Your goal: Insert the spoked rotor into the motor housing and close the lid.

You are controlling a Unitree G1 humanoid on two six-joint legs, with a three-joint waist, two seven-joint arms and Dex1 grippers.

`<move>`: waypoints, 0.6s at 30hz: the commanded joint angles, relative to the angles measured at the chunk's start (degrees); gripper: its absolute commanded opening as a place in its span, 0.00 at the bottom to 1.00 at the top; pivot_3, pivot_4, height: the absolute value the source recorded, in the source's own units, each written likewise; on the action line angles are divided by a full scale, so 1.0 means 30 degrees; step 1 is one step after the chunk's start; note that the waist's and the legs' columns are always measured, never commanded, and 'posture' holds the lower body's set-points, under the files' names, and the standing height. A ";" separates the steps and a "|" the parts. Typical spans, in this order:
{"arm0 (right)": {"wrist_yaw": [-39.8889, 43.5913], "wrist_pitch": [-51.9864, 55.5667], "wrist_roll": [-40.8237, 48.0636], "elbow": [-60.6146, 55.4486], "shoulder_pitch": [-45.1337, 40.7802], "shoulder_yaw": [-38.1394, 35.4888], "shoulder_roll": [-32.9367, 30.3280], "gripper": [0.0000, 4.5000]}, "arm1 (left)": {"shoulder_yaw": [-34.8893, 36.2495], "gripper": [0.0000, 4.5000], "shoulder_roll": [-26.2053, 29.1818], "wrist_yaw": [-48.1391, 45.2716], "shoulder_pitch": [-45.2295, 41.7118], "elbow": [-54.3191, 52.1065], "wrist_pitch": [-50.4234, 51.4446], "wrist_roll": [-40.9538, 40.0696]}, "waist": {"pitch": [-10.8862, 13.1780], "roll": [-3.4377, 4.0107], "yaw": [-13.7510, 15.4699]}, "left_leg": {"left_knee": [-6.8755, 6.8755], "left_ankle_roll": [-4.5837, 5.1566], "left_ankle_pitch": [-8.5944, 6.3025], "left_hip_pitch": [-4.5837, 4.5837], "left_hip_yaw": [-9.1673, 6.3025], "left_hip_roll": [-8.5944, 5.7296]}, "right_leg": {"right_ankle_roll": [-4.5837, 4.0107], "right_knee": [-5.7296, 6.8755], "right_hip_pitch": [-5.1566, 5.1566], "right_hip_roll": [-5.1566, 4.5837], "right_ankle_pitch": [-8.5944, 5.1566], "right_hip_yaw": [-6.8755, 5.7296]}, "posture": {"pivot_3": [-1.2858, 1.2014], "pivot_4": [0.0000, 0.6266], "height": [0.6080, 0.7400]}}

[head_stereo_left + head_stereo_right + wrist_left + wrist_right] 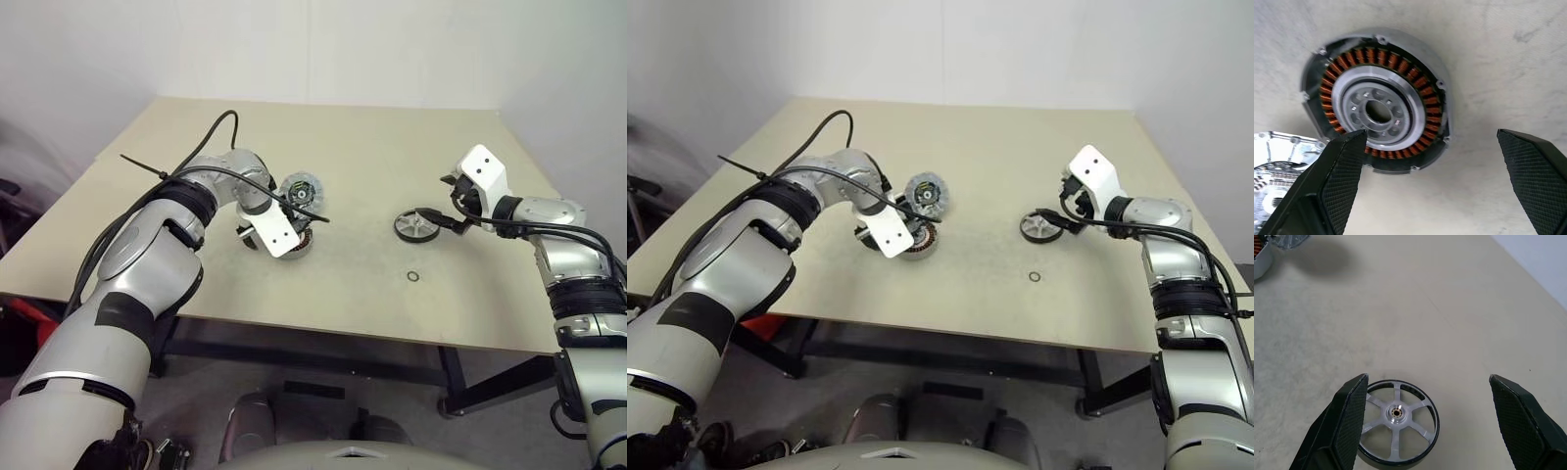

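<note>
I judge that I am at the very beginning of the task: nothing is picked up yet, and both arms are only placed over their parts. My left gripper [1430,186] hangs over the motor housing [1378,103] with its jaws released and spread wide; the housing lies flat on the counter [372,166], with the copper coils and the silver hub facing up and nothing inside it. One finger [1327,186] stands in front of the near edge of the housing, the other stands well to the side of it, and I cannot tell if any of them touches it. Just beside the housing, on its far side, lies the lid [301,190]. On the other side, my right gripper [1430,426] points at the rotor [1396,418], which lies flat on the counter, well apart from the housing. Its jaws are also released, empty, one over the wheel and the other higher up, well off to the side. A small loose ring [413,277] lies on the counter near the rotor; I leave it alone. For the next move, I think the right gripper must go lower, so that the fingers come around the rim, and then close on it. The wheel is flat and thin, so the grasp must be low and straight, otherwise the wheel can slip or tip. The left gripper should probably close on the housing, so it does not slide when the rotor comes in.
</note>
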 commanded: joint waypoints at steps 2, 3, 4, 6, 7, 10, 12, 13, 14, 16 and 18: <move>-0.0311 -0.0291 0.0383 -0.0695 -0.0364 -0.0718 -0.0148 0.99 | -0.0162 1.00 -0.0114 0.0208 -0.0244 0.0185 0.0074 0.0314 | 0.0000 0.0000 0.0001 | 0.0000 0.0001 0.0000 0.0000 0.0000 0.0000 | 0.0000 0.0000 0.0000 0.0000 0.0000 -0.0001 | 0.52 0.00 1.00; -0.0380 -0.0322 0.0381 -0.0676 -0.0383 -0.0724 -0.0112 0.99 | -0.0222 1.00 -0.0185 0.0318 -0.0194 0.0269 0.0142 0.0415 | 0.0001 0.0000 0.0005 | 0.0000 0.0001 -0.0001 0.0000 0.0000 0.0000 | 0.0000 -0.0001 0.0000 0.0001 0.0000 -0.0001 | 0.52 0.00 1.00; -0.0443 -0.0342 0.0380 -0.0658 -0.0404 -0.0725 -0.0081 0.99 | -0.0260 1.00 -0.0243 0.0385 -0.0167 0.0347 0.0200 0.0476 | 0.0001 -0.0001 0.0010 | -0.0001 0.0001 -0.0001 0.0000 0.0000 0.0000 | 0.0000 -0.0001 0.0000 0.0001 0.0000 -0.0001 | 0.52 0.00 1.00; -0.0563 -0.0403 0.0376 -0.0613 -0.0437 -0.0726 -0.0040 0.99 | -0.0343 1.00 -0.0368 0.0531 -0.0153 0.0496 0.0316 0.0577 | 0.0001 -0.0002 0.0012 | -0.0001 0.0001 -0.0001 -0.0002 0.0000 0.0000 | 0.0000 -0.0002 0.0000 0.0000 0.0000 -0.0001 | 0.52 0.00 1.00; -0.0677 -0.0454 0.0368 -0.0575 -0.0466 -0.0738 -0.0012 0.99 | -0.0408 1.00 -0.0415 0.0620 -0.0160 0.0586 0.0369 0.0663 | 0.0002 -0.0002 0.0011 | 0.0000 0.0002 -0.0001 -0.0003 -0.0001 -0.0002 | 0.0000 -0.0002 0.0000 0.0000 0.0000 -0.0001 | 0.52 0.00 1.00; -0.0986 -0.0605 0.0347 -0.0430 -0.0563 -0.0791 0.0029 0.99 | -0.0563 1.00 -0.0550 0.0889 -0.0135 0.0807 0.0508 0.0903 | 0.0002 -0.0003 0.0009 | -0.0001 0.0001 0.0000 0.0000 0.0000 -0.0003 | 0.0000 -0.0001 -0.0001 0.0004 0.0000 -0.0002 | 0.52 0.00 1.00; -0.1137 -0.0635 0.0354 -0.0350 -0.0638 -0.0819 0.0032 0.99 | -0.0659 1.00 -0.0598 0.1017 -0.0059 0.0899 0.0535 0.1024 | 0.0002 -0.0003 0.0007 | -0.0002 0.0001 -0.0001 -0.0001 0.0000 -0.0003 | 0.0001 -0.0002 -0.0001 0.0004 0.0000 -0.0002 | 0.52 0.00 1.00; -0.1180 -0.0640 0.0357 -0.0338 -0.0655 -0.0816 0.0030 0.99 | -0.0685 1.00 -0.0607 0.1052 -0.0033 0.0932 0.0531 0.1054 | 0.0002 -0.0003 0.0007 | -0.0002 0.0001 -0.0001 -0.0002 0.0000 -0.0002 | 0.0001 -0.0005 -0.0001 0.0002 0.0000 -0.0001 | 0.52 0.00 1.00; -0.1221 -0.0670 0.0356 -0.0293 -0.0665 -0.0827 0.0014 0.99 | -0.0724 1.00 -0.0603 0.1076 0.0024 0.0956 0.0522 0.1089 | 0.0002 -0.0003 0.0007 | -0.0001 0.0001 -0.0001 -0.0003 0.0000 -0.0002 | 0.0001 -0.0005 -0.0001 0.0001 0.0000 -0.0002 | 0.52 0.00 1.00; -0.1317 -0.0729 0.0347 -0.0222 -0.0673 -0.0857 -0.0006 0.99 | -0.0787 1.00 -0.0592 0.1114 0.0105 0.0991 0.0504 0.1158 | 0.0002 -0.0003 0.0007 | -0.0002 0.0001 -0.0001 -0.0002 0.0000 -0.0002 | 0.0001 -0.0006 0.0000 0.0001 0.0000 -0.0002 | 0.52 0.00 1.00; -0.1412 -0.0740 0.0387 -0.0230 -0.0707 -0.0883 0.0039 0.99 | -0.0715 1.00 -0.0689 0.1137 0.0286 0.0986 0.0414 0.1048 | 0.0002 -0.0003 0.0006 | -0.0002 0.0001 -0.0001 -0.0001 0.0000 -0.0001 | 0.0001 -0.0006 0.0000 0.0003 0.0000 -0.0003 | 0.52 0.00 1.00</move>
